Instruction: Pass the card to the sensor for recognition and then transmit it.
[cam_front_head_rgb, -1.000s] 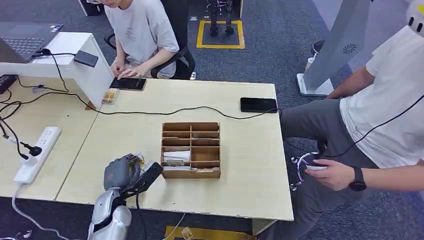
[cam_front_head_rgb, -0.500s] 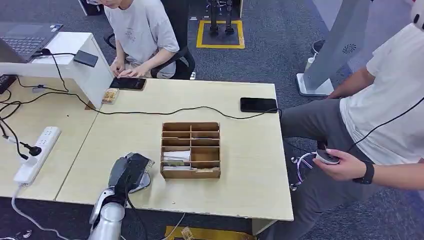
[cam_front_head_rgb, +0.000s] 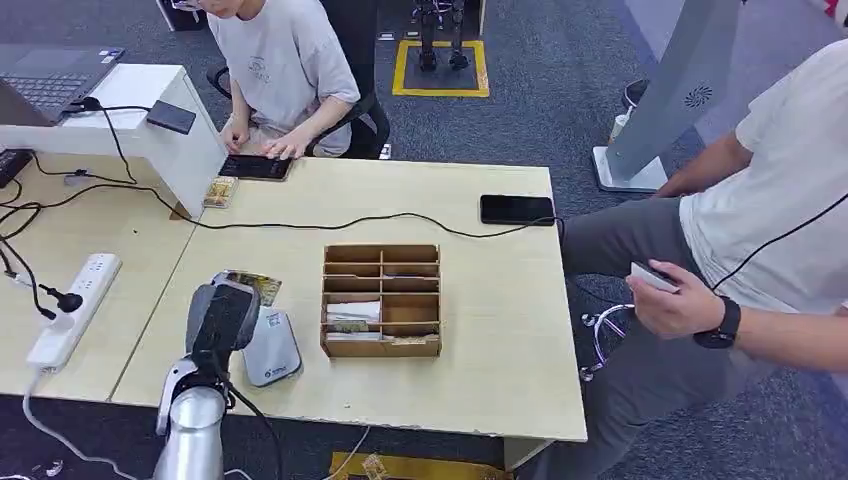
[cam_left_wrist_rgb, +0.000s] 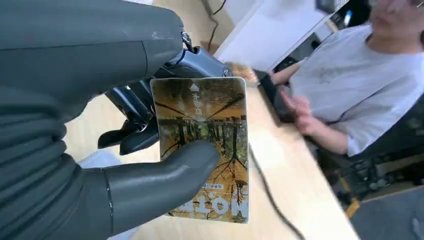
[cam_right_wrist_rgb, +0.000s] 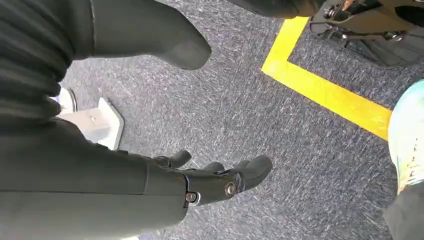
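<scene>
The left hand (cam_front_head_rgb: 222, 318) grips the card (cam_left_wrist_rgb: 205, 150), thumb across its face, lower left of the head frame. The card's long axis seems to run away from the robot, past the hand. The grey sensor (cam_front_head_rgb: 272, 348), covered before, now lies exposed beside it on the light wooden table (cam_front_head_rgb: 500, 330), above grey carpet. The right hand (cam_right_wrist_rgb: 220, 182) hangs released.

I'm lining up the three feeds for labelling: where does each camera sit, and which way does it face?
Head view: high on the robot, looking forward and down at the table; its left arm rises from below.
Left wrist view: behind the left robot hand, which holds the card, facing along the table toward a seated person.
Right wrist view: behind the right robot hand, facing the carpet.
Shared: head and left wrist views both show the card, left robot hand and seated person.
</scene>
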